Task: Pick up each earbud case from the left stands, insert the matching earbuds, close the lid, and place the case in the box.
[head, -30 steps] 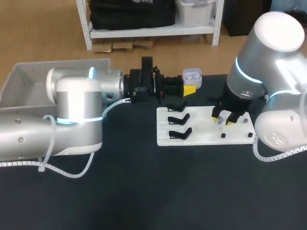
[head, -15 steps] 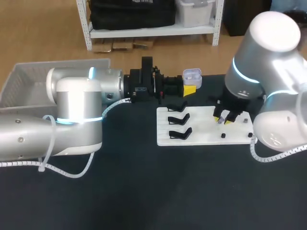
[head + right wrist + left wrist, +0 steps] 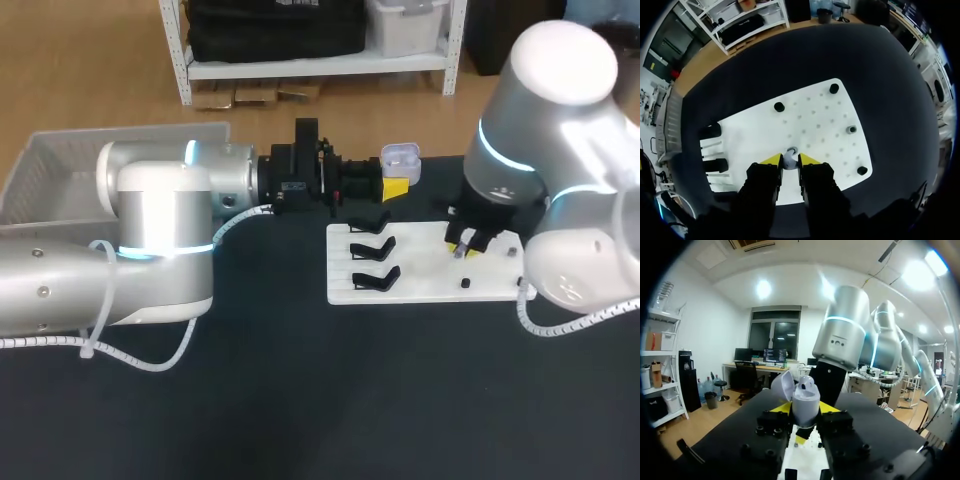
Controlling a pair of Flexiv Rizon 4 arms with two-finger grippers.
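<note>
The white board [image 3: 420, 290] lies at the middle right of the head view. Three empty black stands [image 3: 375, 277] sit on its left part. Five small pegs [image 3: 851, 129], or buds, too small to tell, dot its right part. Above that part the right gripper [image 3: 466, 246] is pinched on one pale earbud [image 3: 788, 160]. Farther off, up and to the left, the left gripper [image 3: 805, 412] clamps the one earbud case [image 3: 400, 156], upright with its lid hinged open. I judge the earbud must travel up-left to the case's mouth.
</note>
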